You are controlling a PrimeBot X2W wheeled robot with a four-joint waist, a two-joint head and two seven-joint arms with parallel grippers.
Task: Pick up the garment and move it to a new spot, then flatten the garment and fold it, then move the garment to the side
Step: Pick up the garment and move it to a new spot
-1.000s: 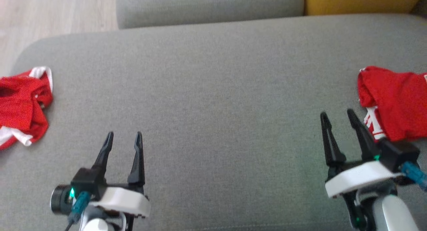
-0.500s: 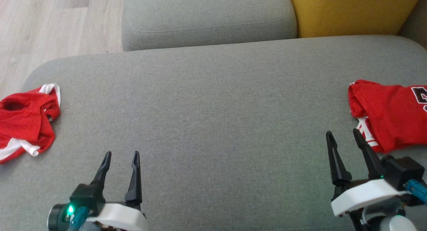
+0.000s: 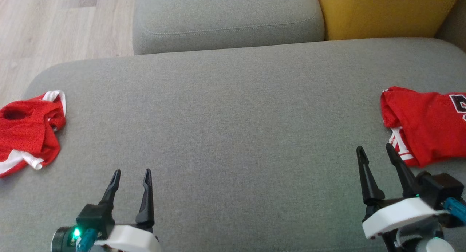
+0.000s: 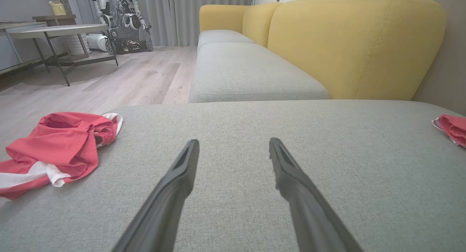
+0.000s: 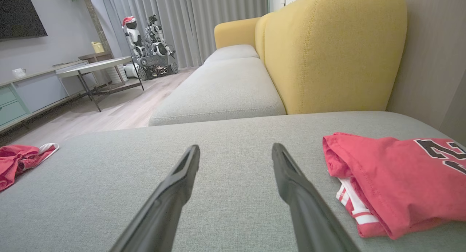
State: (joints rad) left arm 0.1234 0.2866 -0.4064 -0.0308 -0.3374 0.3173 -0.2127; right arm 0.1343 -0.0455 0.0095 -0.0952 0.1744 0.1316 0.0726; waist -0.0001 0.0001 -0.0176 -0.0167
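Observation:
A crumpled red garment with white trim (image 3: 27, 130) lies at the left edge of the grey sofa seat (image 3: 233, 128), and it shows in the left wrist view (image 4: 54, 150) too. A folded red jersey with dark lettering (image 3: 426, 122) rests at the seat's right edge, just right of my right gripper (image 3: 375, 150). That jersey (image 5: 393, 179) lies beside my right fingers. My left gripper (image 3: 131, 173) hovers open above bare cushion, well right of the crumpled garment. Both grippers are open and hold nothing.
A second grey seat cushion (image 3: 225, 22) and a yellow backrest (image 3: 382, 11) lie beyond the seat. Wooden floor (image 3: 54, 26) is at the far left. A table (image 4: 58, 31) and another robot (image 4: 123, 22) stand far off across the room.
The head camera tilted, so the whole picture slid down across the earlier frames. Both grippers sit a little lower in the picture and stay open. The garments have not moved on the seat.

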